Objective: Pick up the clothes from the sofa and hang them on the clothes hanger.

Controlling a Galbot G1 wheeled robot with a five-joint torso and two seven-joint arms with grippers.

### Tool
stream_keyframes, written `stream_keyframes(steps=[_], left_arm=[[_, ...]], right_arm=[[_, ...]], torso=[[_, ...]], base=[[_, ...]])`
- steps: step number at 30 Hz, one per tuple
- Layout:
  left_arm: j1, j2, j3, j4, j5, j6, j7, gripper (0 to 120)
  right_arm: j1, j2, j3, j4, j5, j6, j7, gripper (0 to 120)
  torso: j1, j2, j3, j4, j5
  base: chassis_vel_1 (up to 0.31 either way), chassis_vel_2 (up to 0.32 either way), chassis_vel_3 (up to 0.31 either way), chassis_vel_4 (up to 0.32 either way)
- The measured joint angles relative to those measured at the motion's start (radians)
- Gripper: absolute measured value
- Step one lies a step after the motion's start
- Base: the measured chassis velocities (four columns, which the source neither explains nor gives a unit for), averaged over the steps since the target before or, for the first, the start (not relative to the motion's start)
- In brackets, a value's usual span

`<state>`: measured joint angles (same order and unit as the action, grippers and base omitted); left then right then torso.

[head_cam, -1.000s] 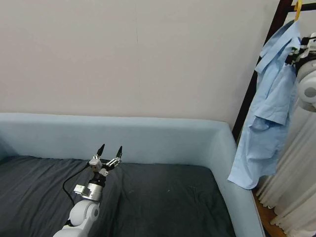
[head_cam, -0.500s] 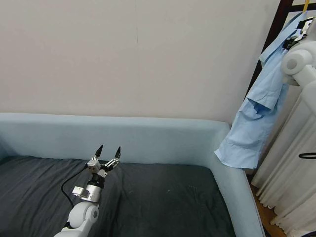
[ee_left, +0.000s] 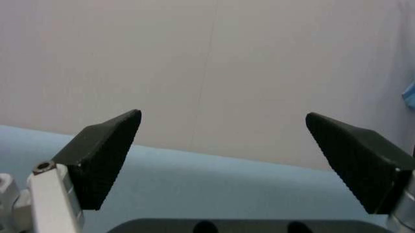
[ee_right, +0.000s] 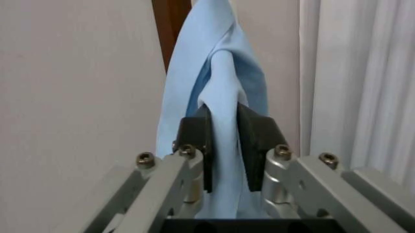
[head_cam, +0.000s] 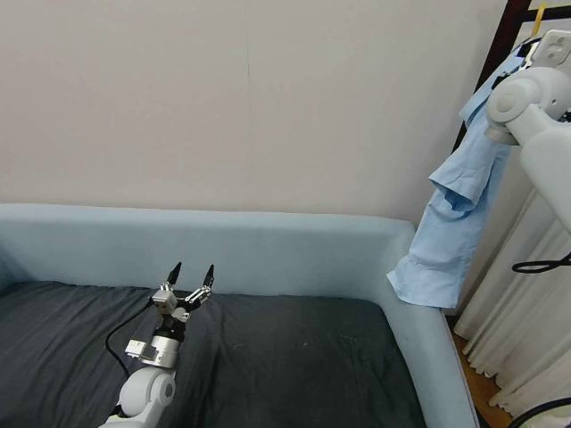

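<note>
A home living room: a pale blue sofa (head_cam: pixel 268 245) across the lower frame, plain wall (head_cam: pixel 223 98) behind, white curtains (head_cam: pixel 526 357) at right, a shirt (head_cam: pixel 451 223) hanging upper right.

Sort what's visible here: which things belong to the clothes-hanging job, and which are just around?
Job: blue shirt, clamped in the right gripper; yellow hanger; dark rack post; sofa.
Just around: left gripper, open above the sofa seat; white curtain; wall.
</note>
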<state>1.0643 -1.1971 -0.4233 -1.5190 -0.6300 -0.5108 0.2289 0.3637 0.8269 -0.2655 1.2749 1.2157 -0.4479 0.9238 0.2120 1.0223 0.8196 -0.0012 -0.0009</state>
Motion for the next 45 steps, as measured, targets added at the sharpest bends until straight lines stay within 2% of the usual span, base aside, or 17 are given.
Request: stream_keyframes(steps=[5,8,9,11,16,17,19,21,24,25,28,29,33,34,36,38,45], left_arm=[[0.02,-0.003,-0.009,-0.02,-0.003,-0.002,-0.008,100],[0.054,-0.001,-0.017,-0.065,-0.02,0.001,-0.026,100],[0.054,-0.001,-0.017,-0.065,-0.02,0.001,-0.026,100],[0.086,-0.001,-0.02,-0.113,-0.02,0.008,-0.066,100],[0.185,-0.021,-0.037,-0.256,-0.023,0.061,-0.137,100],[0.22,-0.033,-0.056,-0.307,-0.02,0.074,-0.148,100],[0.304,-0.067,-0.107,-0.406,0.012,0.093,-0.167,100],[0.33,-0.08,-0.125,-0.434,0.033,0.1,-0.176,100],[0.405,-0.13,-0.181,-0.51,0.129,0.127,-0.197,100],[0.405,-0.13,-0.181,-0.51,0.129,0.127,-0.197,100],[0.472,-0.178,-0.195,-0.546,0.225,0.096,-0.227,100],[0.472,-0.178,-0.195,-0.546,0.225,0.096,-0.227,100],[0.536,-0.242,-0.154,-0.565,0.295,0.053,-0.274,100],[0.536,-0.242,-0.154,-0.565,0.295,0.053,-0.274,100],[0.548,-0.258,-0.12,-0.565,0.321,0.053,-0.287,100],[0.575,-0.28,-0.096,-0.565,0.35,0.048,-0.299,100],[0.612,-0.286,-0.086,-0.58,0.39,0.052,-0.315,100]], right_arm=[[-0.092,-0.078,0.057,0.152,-0.034,0.021,-0.042,36],[-0.29,-0.186,0.22,0.388,-0.042,0.091,-0.179,52],[-0.29,-0.186,0.22,0.388,-0.042,0.091,-0.179,52],[-0.474,-0.257,0.315,0.553,-0.049,0.157,-0.267,60],[-0.777,-0.282,0.438,0.721,-0.136,0.302,-0.4,77],[-0.859,-0.264,0.45,0.738,-0.161,0.345,-0.455,81],[-0.969,-0.208,0.459,0.742,-0.216,0.429,-0.59,91],[-1.009,-0.184,0.462,0.733,-0.252,0.466,-0.65,94],[-1.225,-0.069,0.545,0.707,-0.443,0.548,-0.8,100],[-1.225,-0.069,0.545,0.707,-0.443,0.548,-0.8,100],[-1.442,0.07,0.673,0.72,-0.617,0.555,-0.817,100],[-1.442,0.07,0.673,0.72,-0.617,0.555,-0.817,100],[-1.698,0.267,0.847,0.713,-0.861,0.645,-0.864,100],[-1.698,0.267,0.847,0.713,-0.861,0.645,-0.864,100],[-1.785,0.341,0.912,0.733,-0.913,0.663,-0.863,100],[-1.856,0.419,0.951,0.755,-0.95,0.676,-0.84,100],[-1.96,0.524,0.953,0.776,-0.987,0.729,-0.843,100]], torso=[[0.0,0.0,0.0,-0.0002,0.0002],[0.0,0.0,0.0,-0.0002,-0.0005],[0.0,0.0,0.0,-0.0002,-0.0005],[0.0,0.0,0.0,-0.0009,0.0012],[0.0,0.0,0.0,-0.0003,-0.0009],[0.0,0.0,0.0,0.0001,0.001],[0.0,0.0,0.0,0.0003,-0.0001],[0.0,0.0,0.0,0.0009,-0.0009],[0.0,0.0,0.0,0.001,0.0004],[0.0,0.0,0.0,0.001,0.0004],[0.0,0.0,0.0,-0.0008,0.0003],[0.0,0.0,0.0,-0.0008,0.0003],[0.0,0.0,0.0,0.0002,0.0004],[0.0,0.0,0.0,0.0002,0.0004],[0.0,0.0,0.0,-0.0011,-0.0001],[0.0,0.0,0.0,-0.0008,-0.0001],[0.0,0.0,0.0,-0.0001,0.0003]], base=[[0.0,0.0,0.0,0.0],[0.0,0.0,0.0,0.0],[0.0,0.0,0.0,0.0],[0.0,0.0,0.0,0.0],[0.0,0.0,0.0,0.0],[0.0,0.0,0.0,0.0],[0.0,0.0,0.0,0.0],[0.0,0.0,0.0,0.0],[0.0,0.0,0.0,0.0],[0.0,0.0,0.0,0.0],[0.0,0.0,0.0,0.0],[0.0,0.0,0.0,0.0],[0.0,0.0,0.0,0.0],[0.0,0.0,0.0,0.0],[0.0,0.0,0.0,0.0],[0.0,0.0,0.0,0.0],[0.0,0.0,0.0,0.0]])
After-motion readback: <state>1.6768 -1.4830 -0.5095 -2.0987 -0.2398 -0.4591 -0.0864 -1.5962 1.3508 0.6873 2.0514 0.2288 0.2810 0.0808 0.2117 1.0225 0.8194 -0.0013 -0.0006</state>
